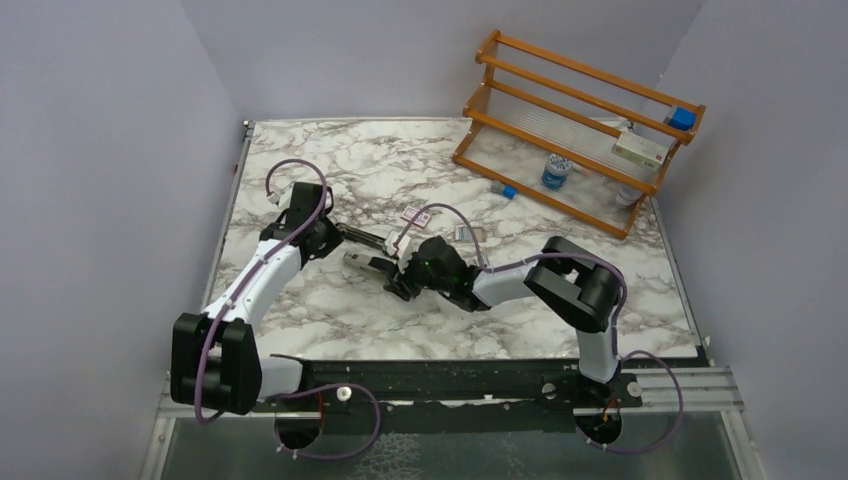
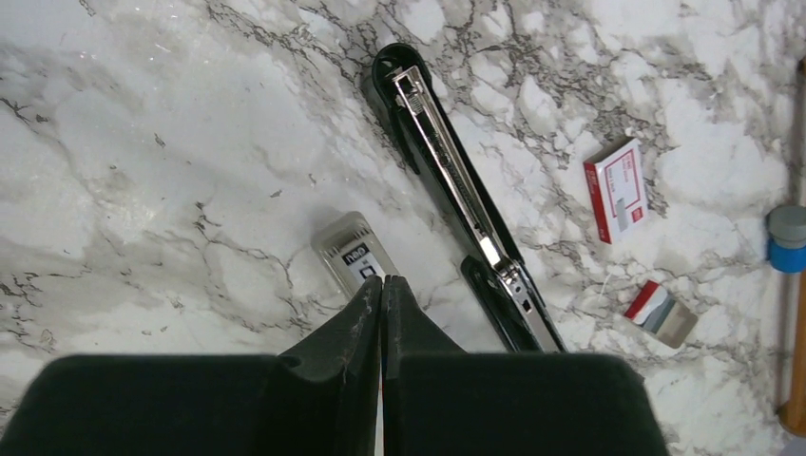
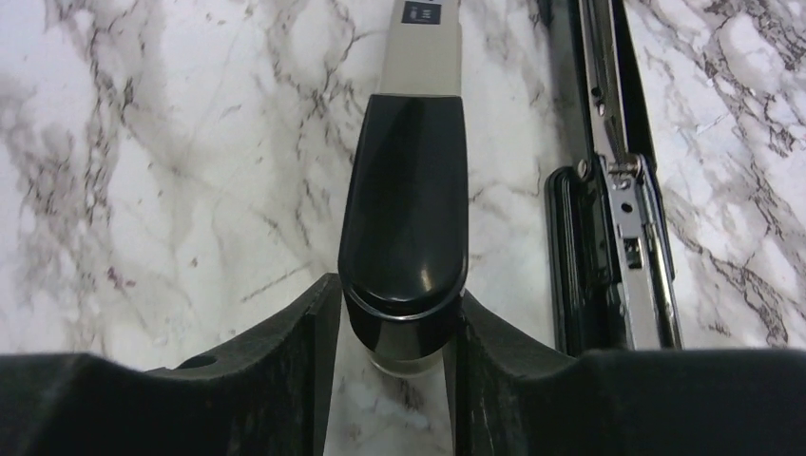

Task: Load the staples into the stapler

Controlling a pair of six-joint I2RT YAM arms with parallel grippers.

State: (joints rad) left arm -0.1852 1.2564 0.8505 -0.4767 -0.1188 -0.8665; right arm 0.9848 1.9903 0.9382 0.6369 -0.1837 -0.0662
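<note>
- stapler lid [image 2: 354, 255], grey end: small black label [image 2: 355, 255] with white lettering, possibly "neo"; reading uncertain.
- Same black label, right wrist view: white marks only, too small to read.
- staple box [image 2: 618, 188]: white label, red print, illegible.

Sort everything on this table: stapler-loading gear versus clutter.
For the job: open stapler; red-and-white staple box; smaller red-and-grey box; grey-and-black piece in the right gripper, probably.
Lying about: wooden rack; small bottle; blue cube; flat box on the rack.

top: high, behind arms | wrists: close, facing down | shared: stapler [image 2: 447, 171]
</note>
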